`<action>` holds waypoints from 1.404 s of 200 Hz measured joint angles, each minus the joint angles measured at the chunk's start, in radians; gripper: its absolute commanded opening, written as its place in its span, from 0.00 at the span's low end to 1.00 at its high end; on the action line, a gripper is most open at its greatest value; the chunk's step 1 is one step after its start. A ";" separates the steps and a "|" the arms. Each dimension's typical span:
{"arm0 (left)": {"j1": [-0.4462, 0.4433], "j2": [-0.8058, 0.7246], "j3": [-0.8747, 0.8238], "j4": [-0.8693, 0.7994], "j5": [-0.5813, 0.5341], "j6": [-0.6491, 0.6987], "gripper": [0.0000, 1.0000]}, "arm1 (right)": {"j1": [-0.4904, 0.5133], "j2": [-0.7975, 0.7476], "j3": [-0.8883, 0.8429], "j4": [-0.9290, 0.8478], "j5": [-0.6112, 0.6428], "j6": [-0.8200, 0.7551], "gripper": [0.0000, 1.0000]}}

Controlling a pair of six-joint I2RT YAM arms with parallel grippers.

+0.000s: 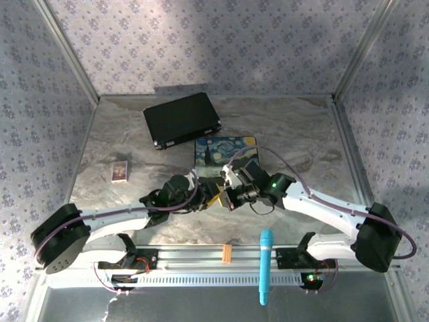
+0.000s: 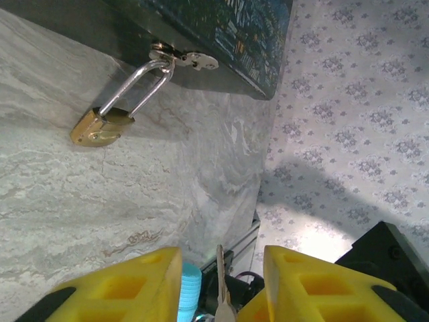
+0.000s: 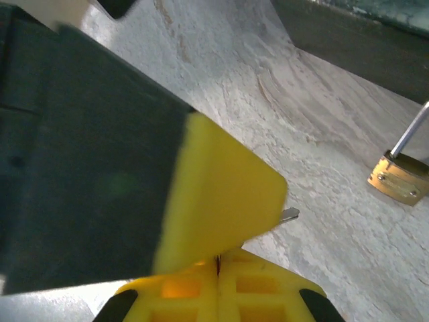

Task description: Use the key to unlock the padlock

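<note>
The brass padlock (image 2: pixel 100 127) lies on the marble table, its silver shackle hooked through the hasp (image 2: pixel 181 59) of the painted box (image 2: pixel 228 33). It also appears at the right edge of the right wrist view, padlock (image 3: pixel 399 180). The thin silvery key (image 2: pixel 221 282) stands between the yellow fingers (image 2: pixel 144 282) of my left gripper (image 2: pixel 221 258), which is open and touches neither side of it. My right gripper (image 3: pixel 218 258) is shut on the key, whose tip (image 3: pixel 289 215) pokes out past the left gripper's finger. Both grippers meet just in front of the box (image 1: pixel 224 194).
A black case (image 1: pixel 182 119) lies at the back, and the painted box (image 1: pixel 224 153) sits in front of it. A small card box (image 1: pixel 119 172) rests at the left. A turquoise tool (image 1: pixel 265 265) and an orange-tan strip (image 1: pixel 227 253) lie on the front rail.
</note>
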 measured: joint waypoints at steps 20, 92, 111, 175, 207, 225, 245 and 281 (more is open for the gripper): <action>-0.005 0.050 0.002 0.043 0.013 -0.014 0.11 | 0.009 0.000 -0.014 0.020 0.015 0.016 0.00; -0.013 -0.002 0.022 -0.064 -0.032 0.020 0.00 | 0.018 -0.015 -0.028 0.039 0.049 0.076 0.00; -0.018 -0.017 0.022 -0.075 -0.048 0.019 0.00 | 0.020 -0.028 -0.033 0.045 0.058 0.095 0.00; -0.025 -0.021 0.022 -0.087 -0.058 0.019 0.00 | 0.022 -0.066 -0.083 0.057 0.095 0.140 0.00; -0.024 -0.021 0.020 -0.112 -0.073 0.016 0.00 | 0.015 -0.084 -0.121 0.039 0.140 0.153 0.00; -0.025 -0.019 0.020 -0.114 -0.073 0.016 0.00 | 0.016 -0.085 -0.123 0.042 0.147 0.154 0.00; -0.025 -0.013 0.020 -0.114 -0.073 0.016 0.00 | 0.016 -0.085 -0.124 0.050 0.146 0.155 0.15; -0.025 -0.006 0.018 -0.110 -0.085 0.012 0.00 | 0.036 -0.100 -0.169 0.158 0.115 0.192 0.51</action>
